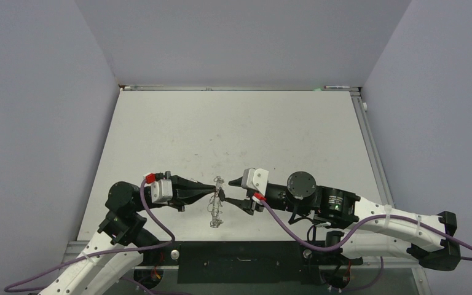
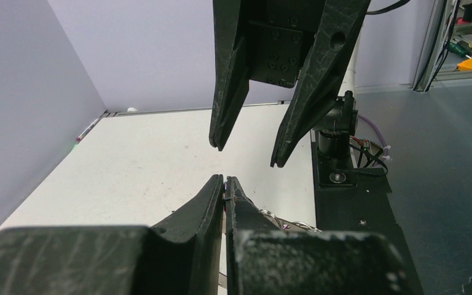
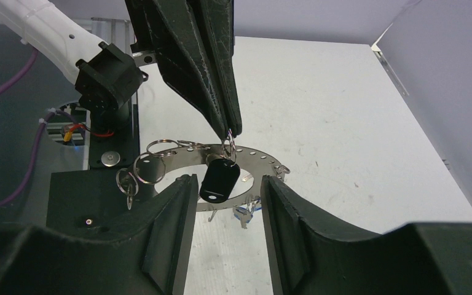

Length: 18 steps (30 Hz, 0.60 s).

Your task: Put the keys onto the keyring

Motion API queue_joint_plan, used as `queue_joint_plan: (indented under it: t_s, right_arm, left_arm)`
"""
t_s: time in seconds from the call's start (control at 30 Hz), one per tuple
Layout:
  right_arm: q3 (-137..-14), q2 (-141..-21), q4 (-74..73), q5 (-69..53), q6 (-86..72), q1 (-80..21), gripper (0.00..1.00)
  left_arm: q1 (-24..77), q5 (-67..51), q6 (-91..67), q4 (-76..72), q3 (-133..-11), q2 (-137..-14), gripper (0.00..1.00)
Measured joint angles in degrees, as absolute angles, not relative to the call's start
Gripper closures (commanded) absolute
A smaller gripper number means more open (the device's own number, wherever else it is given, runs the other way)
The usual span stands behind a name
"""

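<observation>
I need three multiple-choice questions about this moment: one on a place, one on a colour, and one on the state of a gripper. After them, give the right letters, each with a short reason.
1. Where does the small tag hang?
A. From the wire loop pinched by the left gripper
B. Flat on the table, at its far edge
C. On the floor

2. What colour is that tag?
A. Blue
B. Yellow
C. Black

3. How is the right gripper set?
A. Shut on the big ring
B. Open
C. Shut on the tag

Answers:
1 A: the right wrist view shows the loop between the closed left tips, with the tag dangling under it.
2 C: its plastic body is plainly black.
3 B: the left wrist view shows a clear gap between its fingers.
</observation>
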<state>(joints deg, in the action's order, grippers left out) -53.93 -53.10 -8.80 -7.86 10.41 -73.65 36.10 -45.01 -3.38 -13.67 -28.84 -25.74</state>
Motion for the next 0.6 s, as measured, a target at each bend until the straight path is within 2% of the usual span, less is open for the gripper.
queue_joint_plan:
  t_s: [0.6]
  right_arm:
    - [-52.47, -53.95, -2.83, -14.68, 6.72, -67.85, 0.66]
  left_arm:
    - [34.76, -47.59, -9.96, -23.35, -26.65, -25.17, 1.0]
